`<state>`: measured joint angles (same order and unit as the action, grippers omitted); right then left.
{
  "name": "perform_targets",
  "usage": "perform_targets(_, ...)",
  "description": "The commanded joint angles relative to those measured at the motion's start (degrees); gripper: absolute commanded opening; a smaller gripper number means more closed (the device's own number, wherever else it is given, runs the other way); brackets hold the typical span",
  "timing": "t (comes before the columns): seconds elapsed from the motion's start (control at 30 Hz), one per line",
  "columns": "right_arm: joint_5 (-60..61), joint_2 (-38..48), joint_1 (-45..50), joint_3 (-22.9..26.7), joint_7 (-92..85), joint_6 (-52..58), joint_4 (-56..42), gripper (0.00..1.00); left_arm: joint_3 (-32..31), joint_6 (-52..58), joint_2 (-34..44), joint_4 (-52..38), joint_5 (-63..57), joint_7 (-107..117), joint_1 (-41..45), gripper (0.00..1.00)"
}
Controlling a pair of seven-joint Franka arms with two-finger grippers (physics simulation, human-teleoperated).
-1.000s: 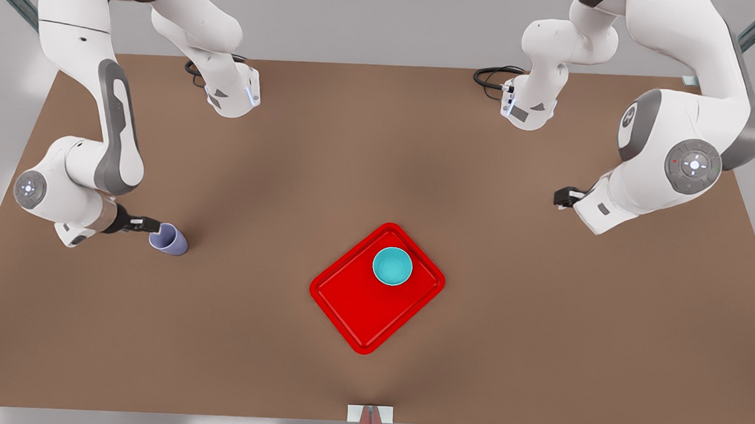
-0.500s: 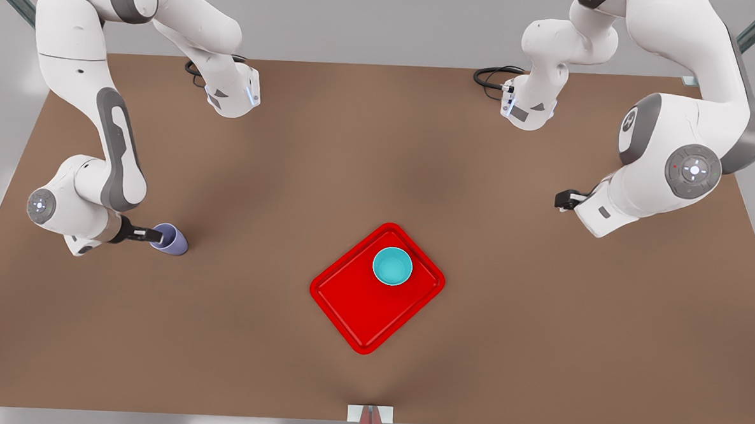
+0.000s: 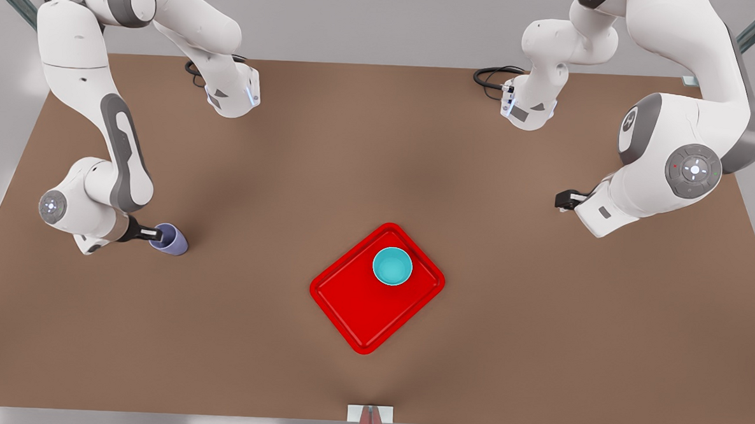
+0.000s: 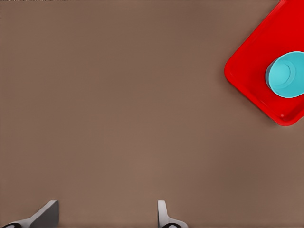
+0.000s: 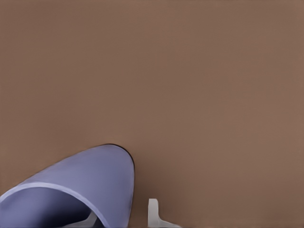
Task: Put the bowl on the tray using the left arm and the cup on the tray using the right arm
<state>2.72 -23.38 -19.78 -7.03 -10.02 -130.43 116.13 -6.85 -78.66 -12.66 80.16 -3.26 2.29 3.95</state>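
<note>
The lavender cup [image 3: 172,242] [image 5: 76,185] stands on the table at the front view's left. My right gripper [image 3: 156,233] [image 5: 121,214] is at its rim, open, with one finger inside the cup and the other finger [image 5: 153,211] outside the wall, a small gap showing. The teal bowl [image 3: 392,266] [image 4: 286,75] sits upright in a corner of the red tray [image 3: 354,306] [image 4: 249,61]. My left gripper [image 3: 563,199] [image 4: 105,216] hangs open and empty over bare table at the front view's right, well apart from the tray.
The brown table [image 3: 277,169] is bare around the tray and between the arms. Both arm bases [image 3: 233,94] stand at the far edge with black cables [image 3: 492,77]. A small white fixture [image 3: 370,414] sits at the near edge.
The right arm's wrist and gripper have shifted toward the cup and settled over its rim. The cup, bowl and tray have stayed put, and the left arm has barely moved.
</note>
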Motion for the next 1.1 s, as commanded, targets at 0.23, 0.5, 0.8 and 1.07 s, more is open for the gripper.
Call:
perform_targets(0.23, 0.0, 0.1, 0.0, -0.3, 0.2, 0.3, -0.8, 0.21, 0.0, 0.0, 0.0, 0.0, -0.1, 0.0, 0.0, 1.0)
perform_targets(0.5, -0.1, 0.6, 0.9, -1.5, 1.7, 3.2, -4.1, 0.21, 0.0, 0.0, -0.1, 0.0, -1.0, 0.0, 0.0, 1.0)
perform_targets(0.8, 0.7, -2.0, 11.4, -1.4, 10.5, 18.2, -19.0, 0.21, 0.0, 0.1, -0.3, 0.0, -0.7, 0.0, 0.0, 1.0)
perform_targets(1.07, 3.0, -9.3, 21.1, -2.4, 23.7, 29.9, -38.8, 0.21, 0.0, 0.1, -0.3, -0.2, -0.9, 0.1, 0.0, 1.0)
